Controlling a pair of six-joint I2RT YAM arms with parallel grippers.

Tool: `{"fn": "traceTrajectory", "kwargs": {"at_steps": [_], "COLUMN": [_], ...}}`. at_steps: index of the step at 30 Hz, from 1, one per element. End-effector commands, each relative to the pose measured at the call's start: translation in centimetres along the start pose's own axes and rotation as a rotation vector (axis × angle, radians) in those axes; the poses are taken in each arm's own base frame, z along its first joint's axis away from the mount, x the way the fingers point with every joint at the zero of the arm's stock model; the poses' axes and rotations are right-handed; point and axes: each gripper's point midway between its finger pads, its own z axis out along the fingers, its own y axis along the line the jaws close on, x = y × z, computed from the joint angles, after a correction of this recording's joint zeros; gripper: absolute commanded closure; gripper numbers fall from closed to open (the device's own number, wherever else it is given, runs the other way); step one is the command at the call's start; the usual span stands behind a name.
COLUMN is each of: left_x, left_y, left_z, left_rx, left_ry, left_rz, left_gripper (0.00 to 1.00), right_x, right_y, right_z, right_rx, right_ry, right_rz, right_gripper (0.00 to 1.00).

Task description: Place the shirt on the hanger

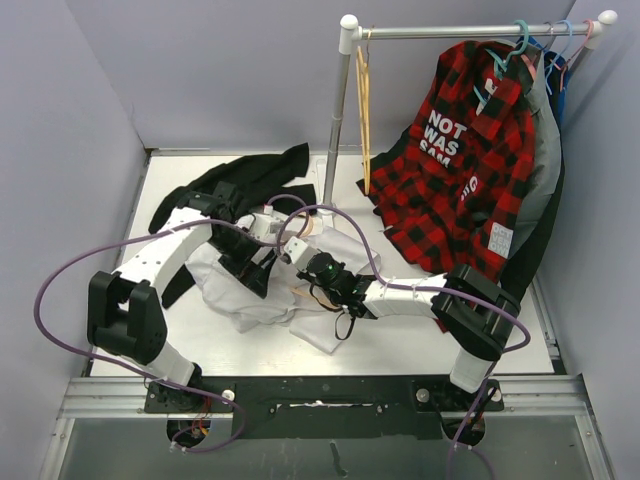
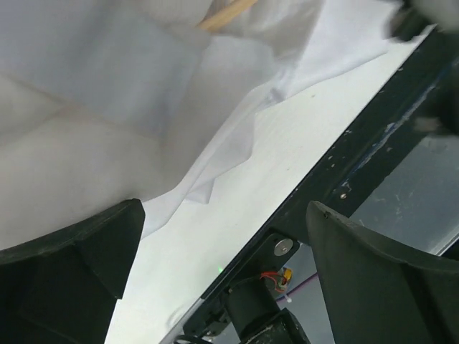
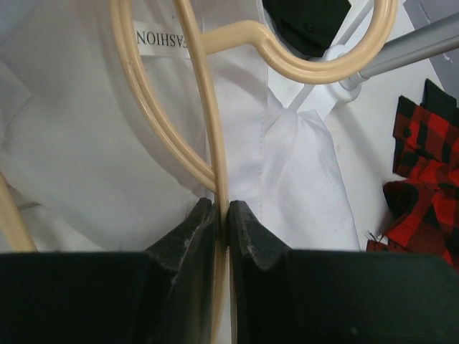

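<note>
The right gripper (image 3: 222, 211) pinches the thin bar of the hanger (image 3: 215, 143) at bottom centre. The fingers of the left gripper (image 2: 224, 208) stand wide apart, above the shirt (image 2: 107, 107).

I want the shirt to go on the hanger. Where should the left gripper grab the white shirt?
Probably the loose edge of the shirt, where it drapes onto the table. The fabric is thin and sticks out free there, right in front of the open left gripper. Come in low from the table side. The right gripper is shut on the hanger, so keep clear of it.
</note>
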Motion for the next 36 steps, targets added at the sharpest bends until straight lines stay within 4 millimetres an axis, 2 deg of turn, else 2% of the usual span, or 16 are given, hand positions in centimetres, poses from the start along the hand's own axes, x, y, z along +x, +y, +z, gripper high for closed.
{"fn": "traceTrajectory", "kwargs": {"at_steps": [1,4,7,9,11,16,18,21,23,29,36], "left_x": [-3.5,-7.2,-10.5,-11.8,-12.5,-13.5,-13.8,-13.1,-12.9,-13.1,-12.2], "left_y": [-4.2,-4.7,-2.3,-1.2,-0.9,0.2,1.4,2.0,2.3,3.2,4.4], "left_z": [-5.6,-10.5,-16.4,-17.9,-17.8,-15.2,-13.4,-10.1,-8.5,-6.9,-4.3], "left_rx": [0.099,0.100,0.036,0.048,0.158,0.460,0.489,0.463,0.474,0.508,0.528], "left_ry": [-0.213,-0.443,-0.670,-0.690,-0.659,-0.573,-0.554,-0.459,-0.409,-0.398,-0.323], "left_rz": [0.218,0.263,0.215,0.222,0.230,0.201,0.204,0.299,0.292,0.275,0.244], "left_gripper": [0.02,0.02,0.02,0.02,0.02,0.02,0.02,0.02,0.02,0.02,0.02], "right_x": [-4.8,-5.1,-5.7,-6.3,-7.0,-8.8,-9.3,-10.1,-10.4,-10.6,-10.1], "right_y": [-2.5,-2.5,-2.4,-2.5,-2.6,-2.9,-2.9,-3.0,-3.1,-3.5,-3.3], "right_z": [-1.2,-1.4,-1.7,-2.0,-2.3,-3.1,-3.2,-3.2,-3.0,-1.7,-0.8], "right_rx": [0.068,0.058,0.037,0.022,0.006,-0.020,-0.029,-0.030,-0.025,-0.006,0.002], "right_ry": [-0.137,-0.138,-0.141,-0.139,-0.137,-0.161,-0.175,-0.198,-0.212,-0.208,-0.192], "right_rz": [0.074,0.061,0.048,0.039,0.029,-0.014,-0.044,-0.087,-0.114,-0.158,-0.149], "right_gripper": [1.00,1.00,1.00,1.00,1.00,1.00,1.00,1.00,1.00,1.00,1.00]}}
